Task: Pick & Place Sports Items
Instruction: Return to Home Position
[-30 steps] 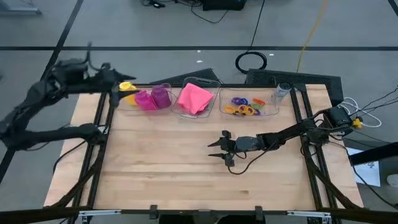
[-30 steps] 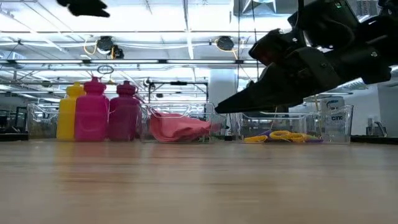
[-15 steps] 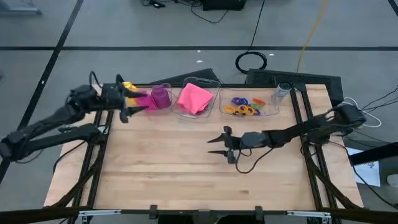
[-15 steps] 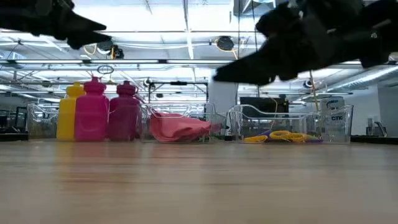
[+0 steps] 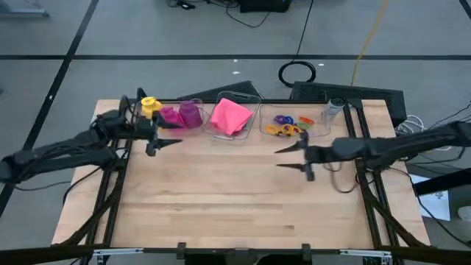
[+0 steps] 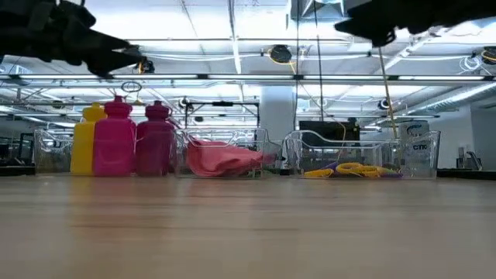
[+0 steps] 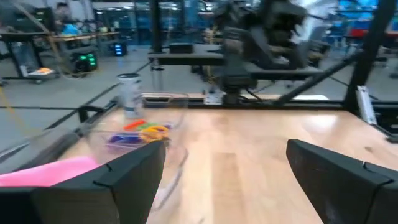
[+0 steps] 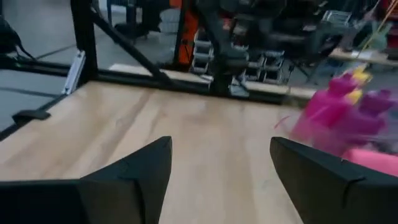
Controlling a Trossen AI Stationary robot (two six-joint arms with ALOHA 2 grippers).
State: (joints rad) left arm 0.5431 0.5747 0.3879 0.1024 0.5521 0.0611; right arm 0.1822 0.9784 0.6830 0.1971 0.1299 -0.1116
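Yellow [image 5: 149, 105], magenta [image 5: 169, 116] and purple [image 5: 190, 114] bottles stand upright in a clear bin at the far left. In the middle bin a pink cloth [image 5: 230, 116] lies crumpled. Small coloured rings [image 5: 291, 125] lie on the floor of the right bin. My left gripper [image 5: 176, 133] hovers open and level just in front of the bottle bin, holding nothing. My right gripper [image 5: 280, 157] hangs open and level above the table's right half, in front of the ring bin, also with nothing between its fingers. In the low view both grippers, left [image 6: 116, 54] and right [image 6: 364, 27], hang well above the tabletop.
The three clear bins [image 5: 257, 131] stand in a row along the far edge. A small white canister [image 5: 335, 109] stands at the far right beside them. Bare wooden tabletop [image 5: 235, 199] fills the middle and near side.
My left gripper has come down from high beyond the far-left corner to just in front of the bottle bin, tipping to level. My right gripper has risen from low over the table's middle and drawn back toward the right edge. Both stayed open; no item moved.
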